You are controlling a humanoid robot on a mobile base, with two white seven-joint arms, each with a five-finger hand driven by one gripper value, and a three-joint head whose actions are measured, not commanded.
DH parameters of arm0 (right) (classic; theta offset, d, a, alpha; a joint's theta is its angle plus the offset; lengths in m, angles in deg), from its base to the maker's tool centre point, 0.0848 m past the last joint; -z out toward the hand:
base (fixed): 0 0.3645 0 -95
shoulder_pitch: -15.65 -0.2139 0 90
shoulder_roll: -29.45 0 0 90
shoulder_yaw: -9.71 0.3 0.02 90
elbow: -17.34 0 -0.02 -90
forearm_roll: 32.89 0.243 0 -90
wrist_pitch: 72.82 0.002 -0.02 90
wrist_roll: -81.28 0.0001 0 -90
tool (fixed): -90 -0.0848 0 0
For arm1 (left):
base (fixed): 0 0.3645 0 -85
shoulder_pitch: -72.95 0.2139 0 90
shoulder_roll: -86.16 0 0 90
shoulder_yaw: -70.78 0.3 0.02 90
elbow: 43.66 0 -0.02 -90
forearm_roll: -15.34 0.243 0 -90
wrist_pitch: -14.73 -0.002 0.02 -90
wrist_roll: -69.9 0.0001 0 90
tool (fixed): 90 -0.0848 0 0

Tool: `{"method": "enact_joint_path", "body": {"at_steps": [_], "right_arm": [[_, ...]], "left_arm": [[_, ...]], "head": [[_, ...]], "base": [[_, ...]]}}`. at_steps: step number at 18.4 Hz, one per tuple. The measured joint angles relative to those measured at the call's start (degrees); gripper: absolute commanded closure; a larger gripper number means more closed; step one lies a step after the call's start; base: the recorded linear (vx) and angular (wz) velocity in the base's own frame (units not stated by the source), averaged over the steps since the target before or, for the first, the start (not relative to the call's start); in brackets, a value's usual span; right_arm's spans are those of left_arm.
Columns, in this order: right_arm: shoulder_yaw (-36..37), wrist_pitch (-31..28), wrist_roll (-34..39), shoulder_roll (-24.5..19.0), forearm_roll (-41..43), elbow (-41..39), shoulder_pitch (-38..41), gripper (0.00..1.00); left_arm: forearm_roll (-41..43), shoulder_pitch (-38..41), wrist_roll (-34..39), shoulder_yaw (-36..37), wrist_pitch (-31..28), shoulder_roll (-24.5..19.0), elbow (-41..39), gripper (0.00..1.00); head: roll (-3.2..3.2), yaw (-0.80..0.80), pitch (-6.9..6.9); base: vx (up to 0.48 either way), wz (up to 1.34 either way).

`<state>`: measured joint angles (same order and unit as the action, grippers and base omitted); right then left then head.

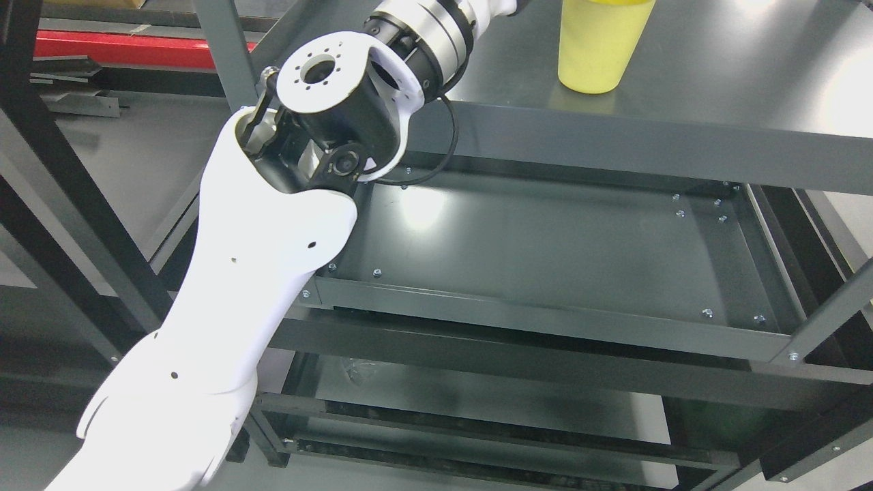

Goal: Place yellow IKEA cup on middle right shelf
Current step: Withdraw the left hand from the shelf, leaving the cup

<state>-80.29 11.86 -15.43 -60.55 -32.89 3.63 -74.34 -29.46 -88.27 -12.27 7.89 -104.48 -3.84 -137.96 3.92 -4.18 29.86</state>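
Head view, arm: the left arm (225, 300) comes in from the lower left and reaches up over the front edge of the upper shelf (682, 143), its wrist running out of the top of the picture.
Head view, hand: the hand itself lies beyond the top edge, so I cannot tell whether its fingers are spread, curled or holding anything.
Head view, cup: the yellow cup (599, 51) stands upright on that upper shelf, to the right of the wrist and apart from it; its rim is cut off at the top.
Head view, lower shelf: a bare tray-like shelf (545, 252) sits below the forearm and the cup.
Doing the step well: judging by the task, the cup probably has to be gripped around its wall, kept upright, and carried clear of the shelf lip before it is set down flat.
Hard to make out: which level counts as the middle right shelf is unclear from here.
Right arm: not in the picture.
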Motion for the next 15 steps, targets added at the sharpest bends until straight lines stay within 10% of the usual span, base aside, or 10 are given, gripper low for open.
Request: {"method": "enact_joint_path", "body": {"at_steps": [15], "right_arm": [[0.0,0.0,0.0,0.0,0.0,0.0,0.0,0.01]], "left_arm": [[-18.9,6.7,-21.5,-1.6,-7.1,-0.2,-4.3,0.05]], "head": [[0.0,0.0,0.0]], "base": [[0.0,0.0]]}}
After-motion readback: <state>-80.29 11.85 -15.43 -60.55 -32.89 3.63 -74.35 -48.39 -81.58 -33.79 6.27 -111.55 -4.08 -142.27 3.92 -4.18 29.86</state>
